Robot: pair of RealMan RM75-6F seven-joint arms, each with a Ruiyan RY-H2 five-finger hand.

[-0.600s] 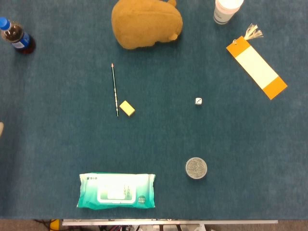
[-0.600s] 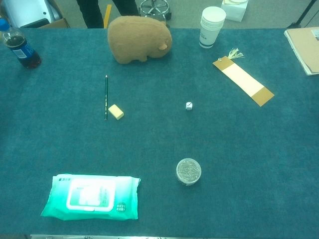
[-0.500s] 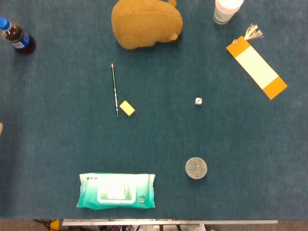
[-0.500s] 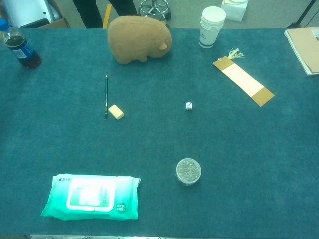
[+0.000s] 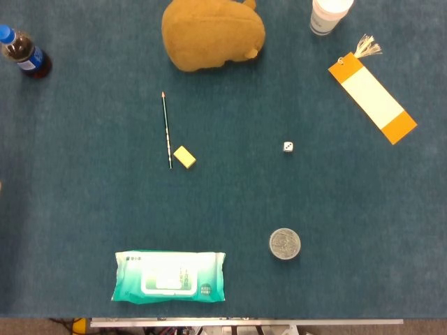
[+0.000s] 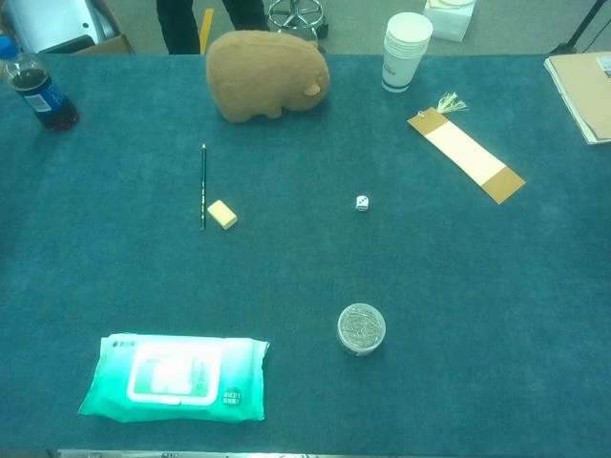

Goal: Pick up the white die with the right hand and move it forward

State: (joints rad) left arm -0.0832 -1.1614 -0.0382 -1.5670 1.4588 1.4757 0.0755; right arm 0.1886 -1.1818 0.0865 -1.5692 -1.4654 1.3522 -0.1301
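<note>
A: The worktop (image 5: 363, 209) is covered edge to edge in dark teal felt. Beyond its far edge the chest view shows a pale floor, a chair base and someone's dark trouser legs.

B: And the white die (image 5: 288, 146)?

A: It sits alone on the felt right of centre, touching nothing, dark pips on its top face. In the chest view it shows at (image 6: 363, 202).

B: What lies closest to it?

A: Nearer the robot, well apart, stands a small round clear tub (image 5: 285, 244) of silvery bits; I cannot tell what they are. Off to the left lie a yellow eraser (image 5: 184, 157) and, just beside it, a green pencil (image 5: 167, 130) pointing away from the robot.

B: Further out?

A: At the far right, an orange bookmark (image 5: 372, 98) with a cream panel and a tassel lies slantwise. Behind it stands a stack of white paper cups (image 6: 405, 52). A brown plush animal (image 5: 211, 32) sits at the far middle, a cola bottle (image 5: 24, 54) with a blue cap at the far left, and a green pack of wet wipes (image 5: 169, 276) near the front edge.

B: The hands?

A: Neither hand shows in either view, so I cannot tell whether they are released, clenched or grasping anything
</note>
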